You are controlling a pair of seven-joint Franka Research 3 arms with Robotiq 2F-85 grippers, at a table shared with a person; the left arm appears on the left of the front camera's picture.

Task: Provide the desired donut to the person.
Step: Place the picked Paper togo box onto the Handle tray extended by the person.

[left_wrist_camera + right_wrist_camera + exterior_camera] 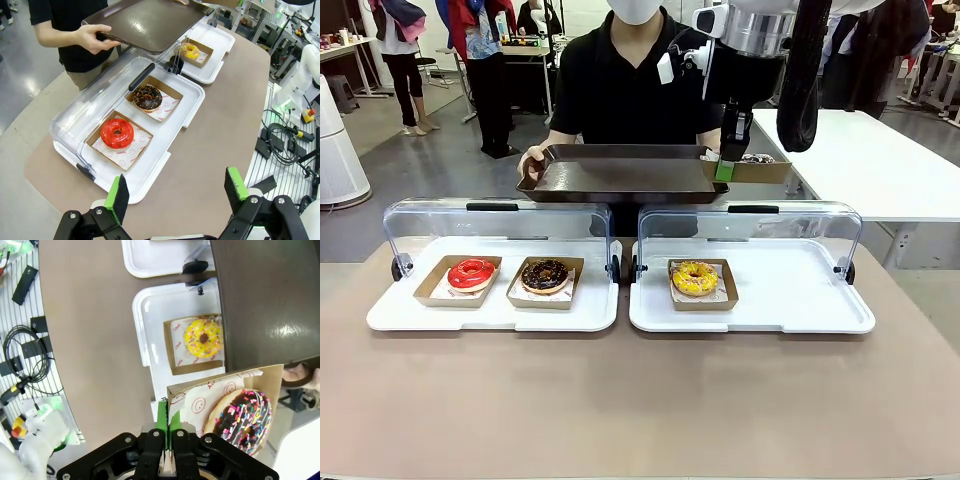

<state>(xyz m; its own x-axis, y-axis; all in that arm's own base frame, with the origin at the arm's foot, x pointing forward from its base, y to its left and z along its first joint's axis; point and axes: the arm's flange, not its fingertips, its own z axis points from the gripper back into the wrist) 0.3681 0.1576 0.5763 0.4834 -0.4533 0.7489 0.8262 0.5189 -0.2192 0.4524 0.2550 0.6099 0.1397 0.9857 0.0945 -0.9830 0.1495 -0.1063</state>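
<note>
The person in a black T-shirt stands at the far side and holds a dark brown serving tray level over the table edge. My right gripper is shut on the rim of a cardboard boat carrying a chocolate donut with coloured sprinkles. In the front view that sprinkled donut hangs at the serving tray's right end, with the right gripper beside it. My left gripper is open, high above the near table edge, holding nothing.
Two white display trays with raised clear lids sit on the table. The left one holds a red donut and a chocolate donut. The right one holds a yellow donut. Bare tabletop lies in front.
</note>
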